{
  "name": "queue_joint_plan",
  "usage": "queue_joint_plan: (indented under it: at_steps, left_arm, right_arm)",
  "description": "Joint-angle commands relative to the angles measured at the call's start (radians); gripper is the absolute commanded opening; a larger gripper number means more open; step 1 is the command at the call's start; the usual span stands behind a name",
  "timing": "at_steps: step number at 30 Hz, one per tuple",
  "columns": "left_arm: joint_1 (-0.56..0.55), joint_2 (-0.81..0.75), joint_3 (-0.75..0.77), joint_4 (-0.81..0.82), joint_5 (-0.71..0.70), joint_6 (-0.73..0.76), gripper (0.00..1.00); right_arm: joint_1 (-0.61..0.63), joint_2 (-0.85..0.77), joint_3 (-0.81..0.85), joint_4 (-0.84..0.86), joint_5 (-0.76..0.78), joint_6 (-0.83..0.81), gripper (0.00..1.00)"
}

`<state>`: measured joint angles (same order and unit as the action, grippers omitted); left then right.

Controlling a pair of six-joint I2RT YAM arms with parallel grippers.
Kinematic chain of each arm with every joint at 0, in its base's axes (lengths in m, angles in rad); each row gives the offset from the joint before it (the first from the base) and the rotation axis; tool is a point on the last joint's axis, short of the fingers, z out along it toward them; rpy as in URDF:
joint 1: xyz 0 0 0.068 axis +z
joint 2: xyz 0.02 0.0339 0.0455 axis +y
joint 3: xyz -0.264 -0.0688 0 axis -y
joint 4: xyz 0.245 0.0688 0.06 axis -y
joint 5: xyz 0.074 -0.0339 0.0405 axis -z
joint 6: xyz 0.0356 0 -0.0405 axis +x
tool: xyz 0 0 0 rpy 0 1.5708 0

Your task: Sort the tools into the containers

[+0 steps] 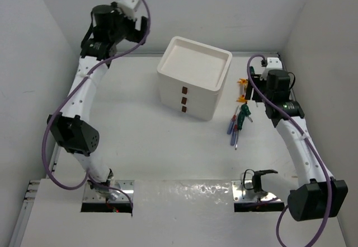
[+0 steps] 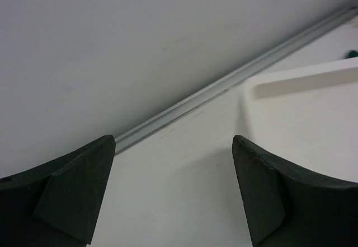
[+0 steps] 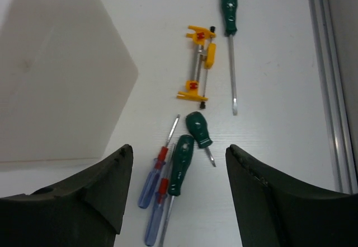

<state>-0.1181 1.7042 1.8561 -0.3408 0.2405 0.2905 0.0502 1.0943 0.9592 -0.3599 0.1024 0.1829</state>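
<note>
While the three drawers of the white boxy plastic unit [image 1: 196, 104] all look pushed in, sorting seems barely begun. Green-handled screwdrivers [image 3: 182, 166], translucent blue-handled ones with red collars [image 3: 150, 188] and a small yellow-orange clamp-like piece [image 3: 197, 62] lie loose on the white desk [image 1: 140, 146], just right of the unit. The right end effector [image 3: 179, 147] hangs over this cluster, released and empty; the left end effector [image 2: 173, 138], likewise released and empty, is near the back wall. The next move probably calls for bringing both end effectors to the sides of the white unit.
</note>
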Motion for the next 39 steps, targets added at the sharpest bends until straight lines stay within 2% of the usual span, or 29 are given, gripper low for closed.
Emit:
queue_joint_plan:
  at_steps: [1, 4, 5, 7, 9, 13, 17, 19, 20, 23, 24, 26, 29, 34, 39]
  left_arm:
    - [-0.096, 0.101, 0.155, -0.271, 0.100, -0.033, 0.83]
    - [-0.133, 0.202, 0.290, -0.318, 0.097, -0.103, 0.83]
    - [-0.144, 0.248, 0.345, -0.331, 0.089, -0.105, 0.83]
    - [-0.178, 0.296, 0.373, -0.357, 0.074, -0.099, 0.83]
    - [-0.196, 0.317, 0.376, -0.365, 0.053, -0.099, 0.84]
    - [-0.199, 0.368, 0.365, -0.365, 0.019, -0.135, 0.81]
    - [-0.199, 0.367, 0.307, -0.365, 0.066, -0.175, 0.74]
    - [-0.199, 0.353, 0.282, -0.362, 0.065, -0.206, 0.62]
    - [-0.198, 0.350, 0.261, -0.360, 0.068, -0.218, 0.53]
    - [-0.199, 0.321, 0.204, -0.350, 0.092, -0.266, 0.35]
    - [-0.199, 0.313, 0.187, -0.330, 0.111, -0.280, 0.25]
    - [-0.201, 0.293, 0.141, -0.308, 0.129, -0.346, 0.13]
    - [-0.209, 0.291, 0.127, -0.264, 0.180, -0.407, 0.01]
    - [-0.245, 0.314, 0.132, -0.198, 0.195, -0.499, 0.00]
    - [-0.261, 0.331, 0.135, -0.156, 0.149, -0.612, 0.00]
  right_arm:
    - [0.113, -0.036, 0.099, -0.074, 0.089, 0.065, 0.66]
    - [0.261, -0.053, 0.124, -0.090, 0.316, 0.157, 0.60]
    - [0.364, -0.056, 0.115, -0.082, 0.433, 0.214, 0.60]
    - [0.468, -0.048, 0.102, -0.065, 0.485, 0.283, 0.60]
    - [0.500, -0.015, 0.092, -0.054, 0.510, 0.335, 0.60]
    - [0.501, 0.082, 0.114, -0.024, 0.419, 0.353, 0.61]
    - [0.501, 0.159, 0.177, -0.011, 0.358, 0.340, 0.63]
    - [0.494, 0.193, 0.179, 0.010, 0.338, 0.340, 0.64]
    - [0.484, 0.203, 0.181, 0.027, 0.326, 0.343, 0.63]
    - [0.426, 0.254, 0.197, 0.044, 0.260, 0.362, 0.61]
    - [0.406, 0.265, 0.197, 0.062, 0.241, 0.368, 0.59]
    - [0.352, 0.292, 0.202, 0.091, 0.201, 0.371, 0.58]
    - [0.303, 0.341, 0.258, 0.082, 0.197, 0.330, 0.56]
    - [0.247, 0.409, 0.389, 0.007, 0.210, 0.250, 0.55]
    - [0.227, 0.377, 0.368, -0.039, 0.249, 0.234, 0.54]
